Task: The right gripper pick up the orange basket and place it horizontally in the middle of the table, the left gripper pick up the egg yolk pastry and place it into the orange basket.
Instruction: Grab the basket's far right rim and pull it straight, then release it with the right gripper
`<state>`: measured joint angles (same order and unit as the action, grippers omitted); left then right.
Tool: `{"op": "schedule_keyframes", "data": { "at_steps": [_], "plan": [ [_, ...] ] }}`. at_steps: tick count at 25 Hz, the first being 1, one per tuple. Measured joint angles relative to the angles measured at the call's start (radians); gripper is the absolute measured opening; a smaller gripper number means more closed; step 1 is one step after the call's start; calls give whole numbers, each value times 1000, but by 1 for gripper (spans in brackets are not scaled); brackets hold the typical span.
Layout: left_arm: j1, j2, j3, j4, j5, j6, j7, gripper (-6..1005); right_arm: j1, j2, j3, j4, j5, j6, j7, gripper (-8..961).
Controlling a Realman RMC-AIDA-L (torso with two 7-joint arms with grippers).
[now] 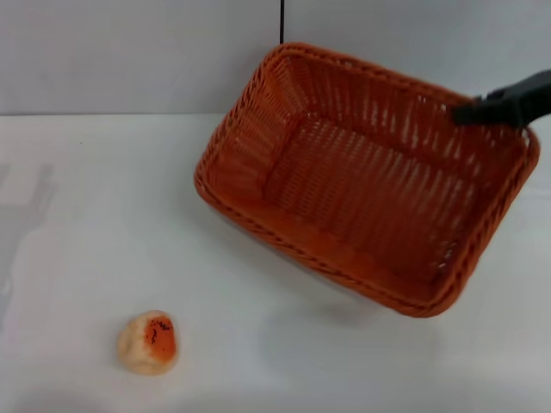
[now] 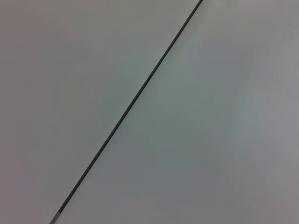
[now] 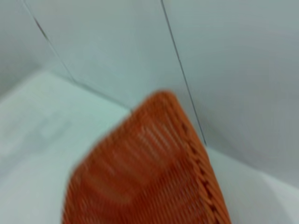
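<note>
The orange basket (image 1: 250, 168) hangs tilted over the right half of the white table (image 1: 86, 215), casting a shadow under its near edge. Nothing lies inside it. My right gripper (image 1: 479, 109) comes in from the right edge and is shut on the basket's far right rim. The right wrist view shows the basket's woven wall (image 3: 154, 177) close up, with the table and wall behind it. The egg yolk pastry (image 1: 148, 342) lies on the table at the near left, orange-red patch facing up, well apart from the basket. My left gripper is out of view.
A grey wall with a dark vertical seam (image 1: 281, 21) stands behind the table. The left wrist view shows only that kind of grey panel and a seam (image 2: 140, 93). A faint shadow falls on the table's far left (image 1: 26, 206).
</note>
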<state>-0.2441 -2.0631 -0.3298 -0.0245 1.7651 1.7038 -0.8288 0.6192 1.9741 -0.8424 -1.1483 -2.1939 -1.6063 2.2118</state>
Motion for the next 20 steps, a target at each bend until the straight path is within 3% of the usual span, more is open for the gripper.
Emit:
{"op": "schedule_keyframes", "data": {
  "at_steps": [10, 15, 20],
  "plan": [
    [-7, 0, 0, 0, -4, 0, -1, 768, -23, -14, 145, -11, 156, -113, -62, 158],
    [-10, 0, 0, 0, -4, -7, -1, 768, -23, -20, 172, -19, 191, -147, -82, 157],
    [-11, 0, 0, 0, -5, -11, -1, 768, -15, -43, 174, -29, 234, -222, -143, 157]
  ]
}}
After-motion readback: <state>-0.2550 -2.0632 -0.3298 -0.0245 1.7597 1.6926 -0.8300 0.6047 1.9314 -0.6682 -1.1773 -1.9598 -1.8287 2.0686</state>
